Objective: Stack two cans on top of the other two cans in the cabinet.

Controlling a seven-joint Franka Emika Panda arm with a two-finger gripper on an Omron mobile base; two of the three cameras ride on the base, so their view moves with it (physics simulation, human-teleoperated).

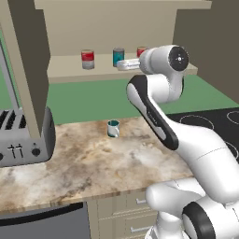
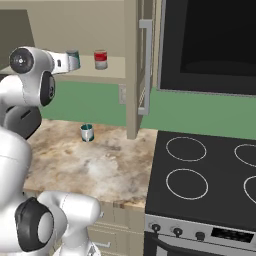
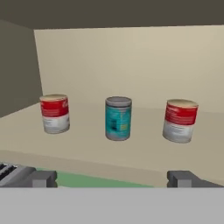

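- Two dark finger tips of the white arm's gripper (image 3: 112, 178) rise at the lower edge of the hand view, spread wide apart with nothing between them.
- Just beyond them runs the front edge of the tan shelf board of the beige wall cabinet (image 3: 131, 162), with a strip of green wall under it.
- On that shelf the hand view shows three small cylindrical tins with grey metal rims, upright and apart from one another in a loose row.
- Left in the hand view is a red-and-white-labelled can (image 3: 55, 113), close to the dark brown side panel.
- At the middle stands a teal-labelled can (image 3: 118, 118), straight ahead of the open gripper.
- To the right is a second red-and-white-labelled can (image 3: 180, 120).
- From the left base view the hand reaches up to the shelf front, in front of the teal can and the right red can.
- Down on the mottled stone counter (image 1: 93, 163) sits a teal-and-white handled mug (image 1: 113, 128), well below the shelf.
- Beside the counter's left end is a grey toaster (image 1: 25, 140).
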